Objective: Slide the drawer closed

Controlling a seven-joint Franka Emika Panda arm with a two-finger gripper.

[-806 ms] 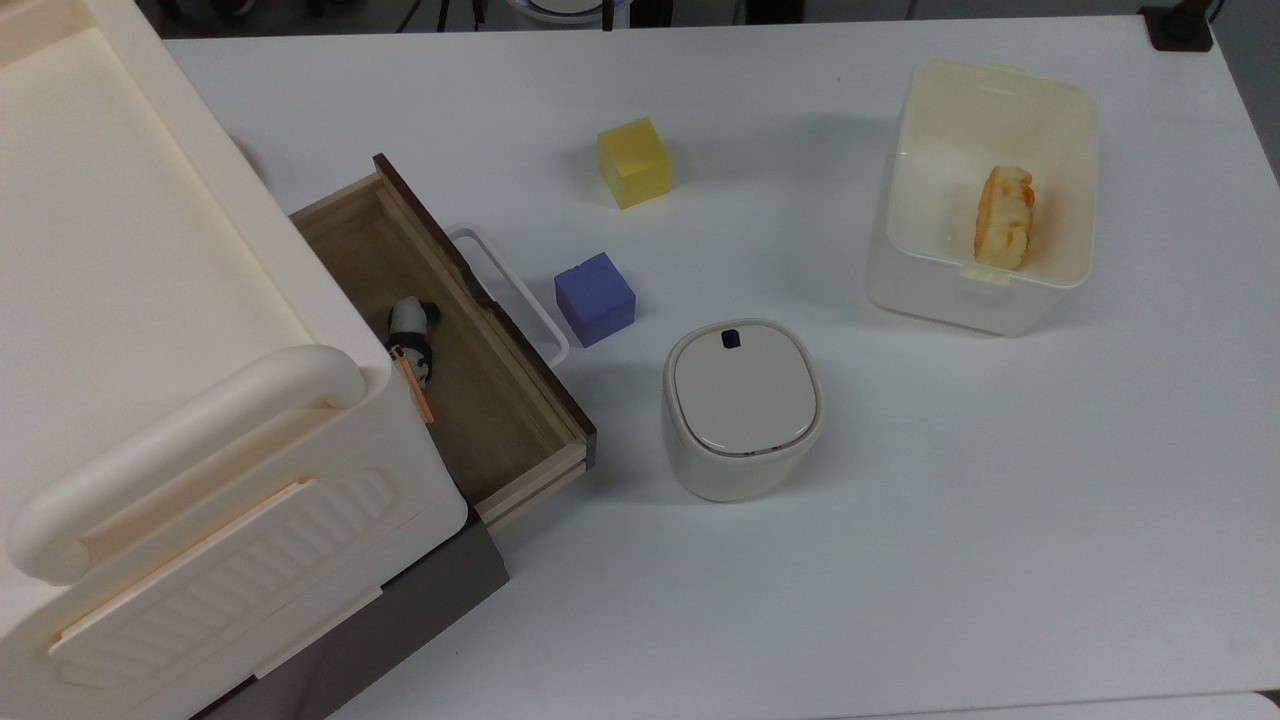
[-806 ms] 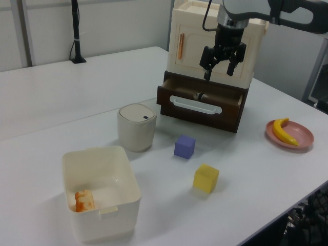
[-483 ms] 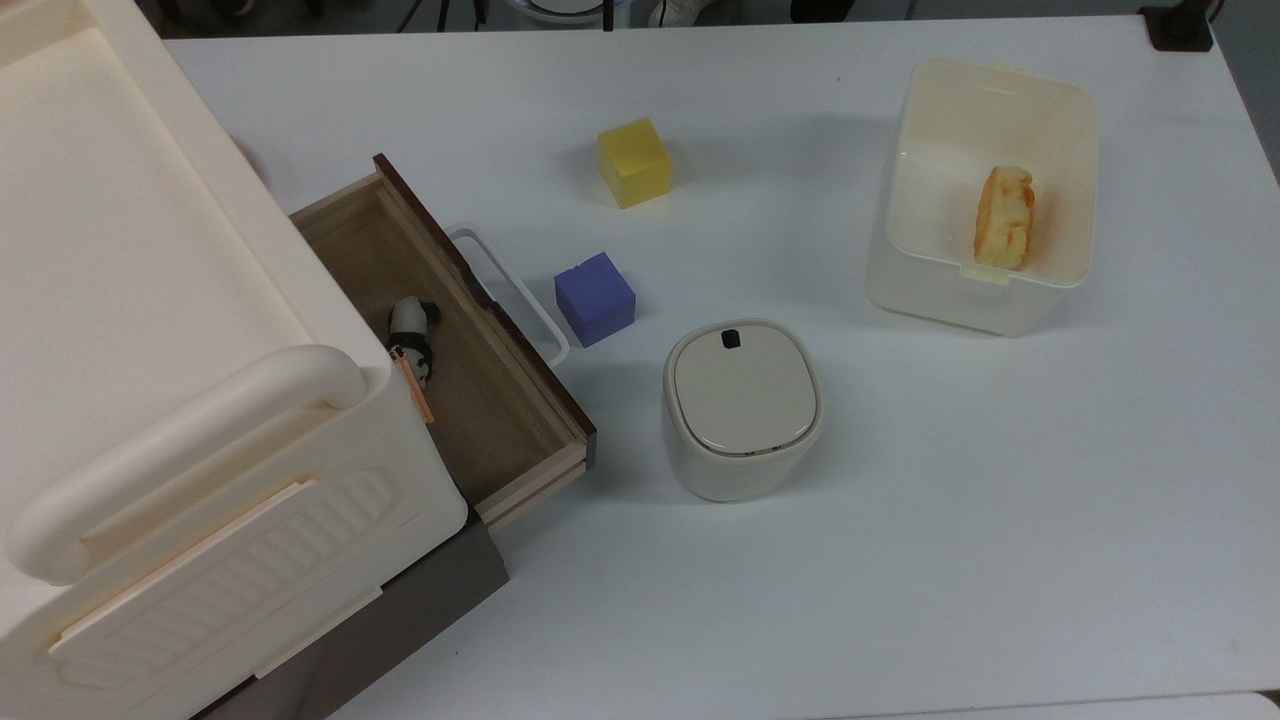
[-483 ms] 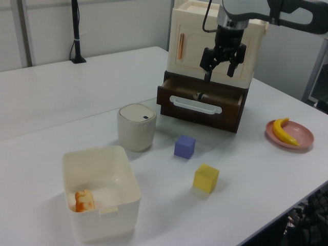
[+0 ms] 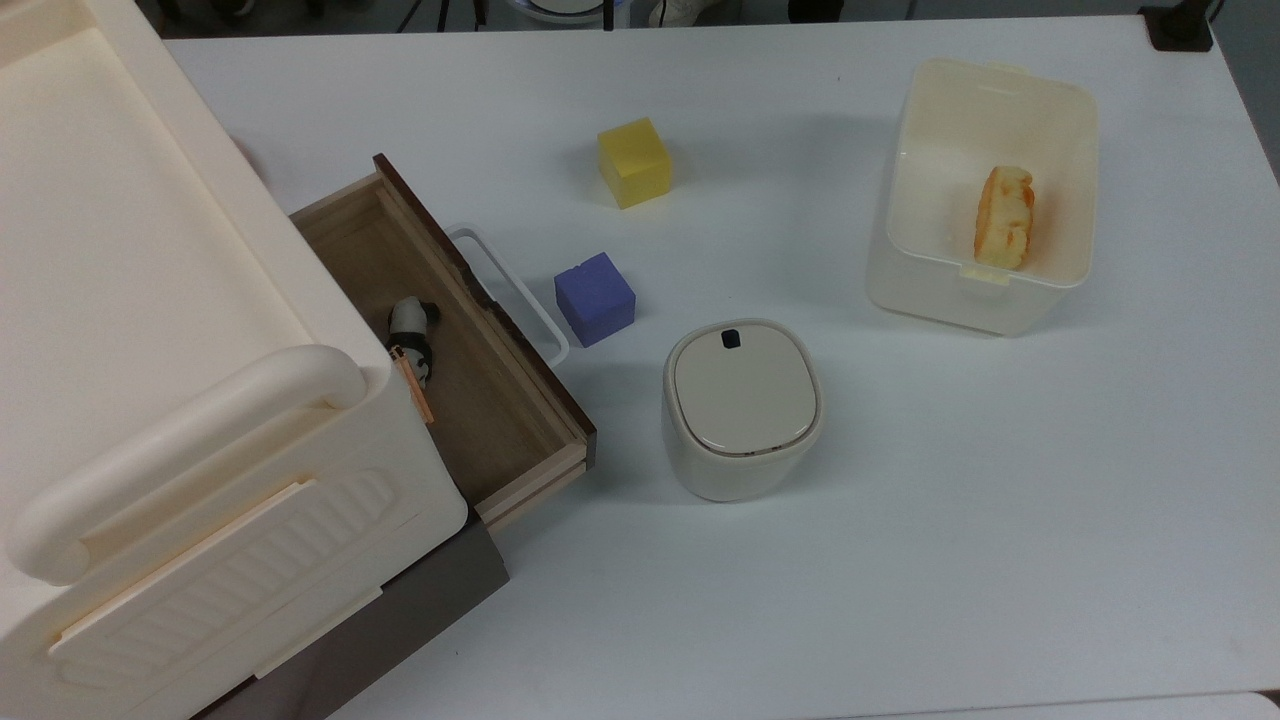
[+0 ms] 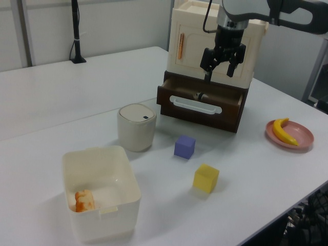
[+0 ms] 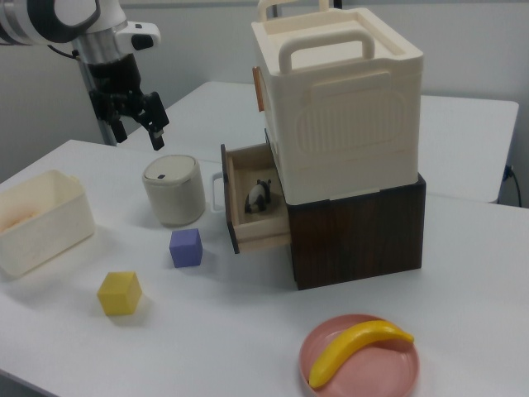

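jaws spread (gripping nothing), gripper (image 6: 221, 62) high up, in front of open drawer (image 6: 202, 106) and off to its side

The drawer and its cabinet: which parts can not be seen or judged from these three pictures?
- Top view: the cream cabinet overhangs the drawer, hiding its rear.
- Top view: the cabinet is cut off by the left edge.
- Left view: the drawer's front panel hides its floor; the panda figure is mostly hidden.
- Right view: the white handle is foreshortened beside the front panel.

White rounded arm (image 6: 246, 7) links, black joint band, black cable, black two-finger gripper (image 6: 222, 62)
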